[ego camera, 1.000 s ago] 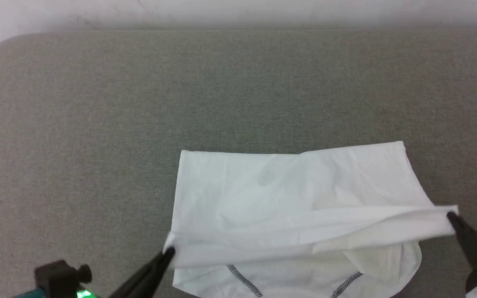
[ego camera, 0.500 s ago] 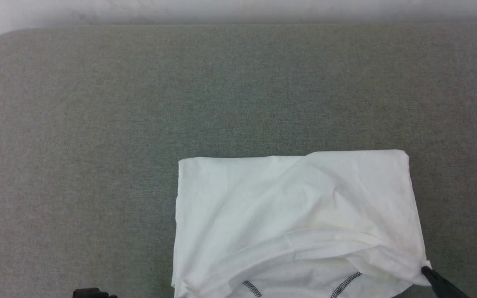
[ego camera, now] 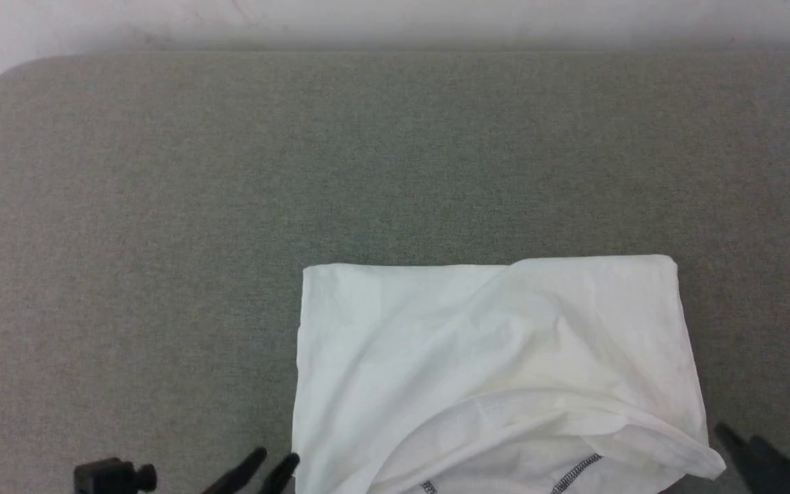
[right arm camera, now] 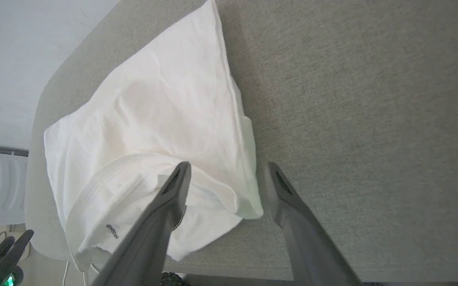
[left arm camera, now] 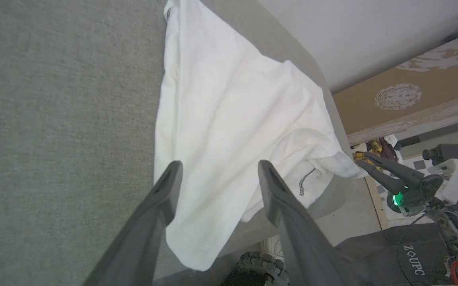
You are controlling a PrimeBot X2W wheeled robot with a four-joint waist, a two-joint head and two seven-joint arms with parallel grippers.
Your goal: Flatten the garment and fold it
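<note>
1. Garment: lies doubled over at the near edge of the grey padded surface, and its nearest part droops over the rim.
2. Left gripper: fingers parted, empty, just beside the near left corner.
3. Right gripper: fingers parted, empty, by the near right corner.
4. Handling (a judgement): light, limp cloth whose layers are likely to slip. Pinch it at the corners, along the hem.

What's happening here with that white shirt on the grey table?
A two-armed robot is folding a white T-shirt on a grey padded table. The shirt lies doubled over and wrinkled, its near edge hanging off the table's front. At this moment nothing holds it: the left tool and the right tool are both open, poised beside the shirt's near corners.
</note>
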